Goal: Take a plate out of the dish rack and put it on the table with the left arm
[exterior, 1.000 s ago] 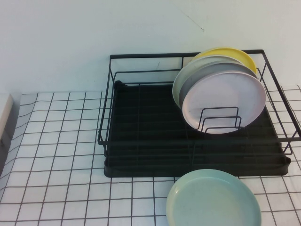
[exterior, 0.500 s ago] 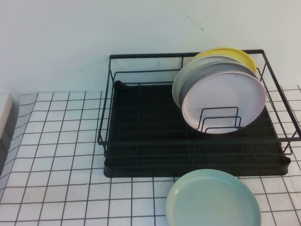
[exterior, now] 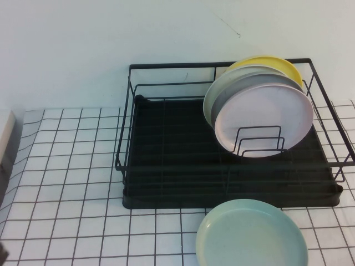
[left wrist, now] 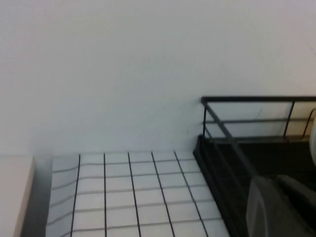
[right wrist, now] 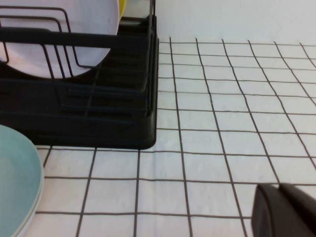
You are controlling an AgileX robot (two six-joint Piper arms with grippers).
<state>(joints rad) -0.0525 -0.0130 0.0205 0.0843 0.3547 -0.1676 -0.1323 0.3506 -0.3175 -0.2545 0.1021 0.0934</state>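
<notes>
Only a dark edge of the left gripper point(left wrist: 279, 205) is caught in the left wrist view, near the outer left wall of the dish rack point(exterior: 166, 160) and above the table point(exterior: 72, 166); its jaws are clenched. A small dark sliver at the bottom left corner of the high view may belong to that arm, though this cannot be confirmed. Likewise, only a dark corner of the right gripper point(right wrist: 286, 210) is seen in the right wrist view, low over the gridded table to the right of the rack, and its jaws are clenched too.

Nothing is held by either gripper as far as can be seen. The plate point(exterior: 265, 118) is stood on edge in the right part of the rack, leaned against the upright wire dividers, foremost in a row of plates. Just behind it a grey plate point(exterior: 250, 82) is set, then a pale plate point(exterior: 213, 94), then a yellow plate point(exterior: 274, 62) at the back. A mint-green plate point(exterior: 252, 235) is laid flat on the table in front of the rack, its far rim just beside the drip tray's front edge.
</notes>
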